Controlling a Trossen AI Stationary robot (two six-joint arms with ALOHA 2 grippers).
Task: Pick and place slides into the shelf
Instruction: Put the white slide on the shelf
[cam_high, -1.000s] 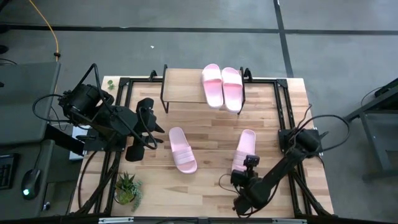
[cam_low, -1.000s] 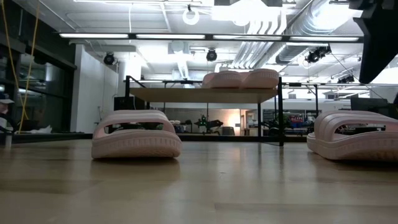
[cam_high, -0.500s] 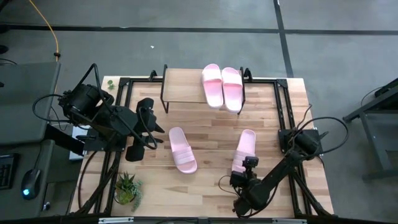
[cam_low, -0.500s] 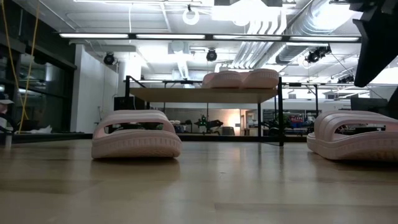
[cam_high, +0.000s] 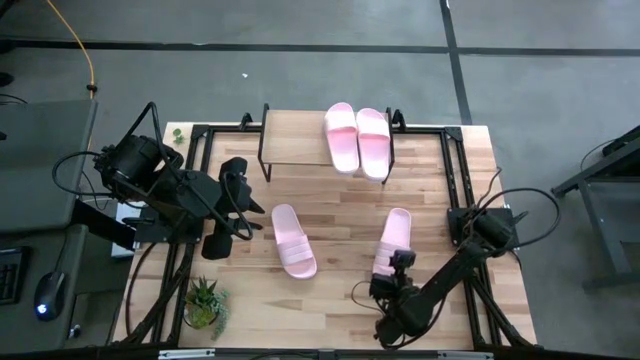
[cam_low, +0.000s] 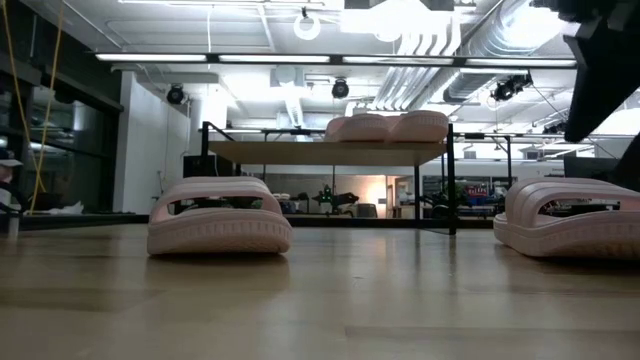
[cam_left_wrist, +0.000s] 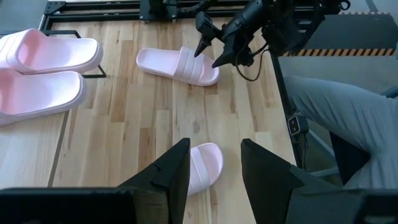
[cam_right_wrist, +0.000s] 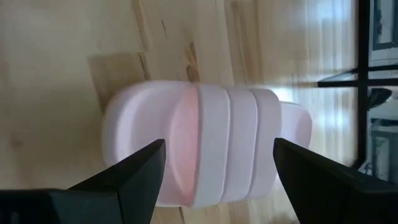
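Little has shifted since a second ago: only the right gripper has edged slightly over the near end of the right-hand slide on the table, fingers spread wide and clear of its ribbed strap. Two slides sit side by side on the shelf. A fourth slide lies mid-table, just beside the left gripper, whose fingers stand apart, holding nothing.
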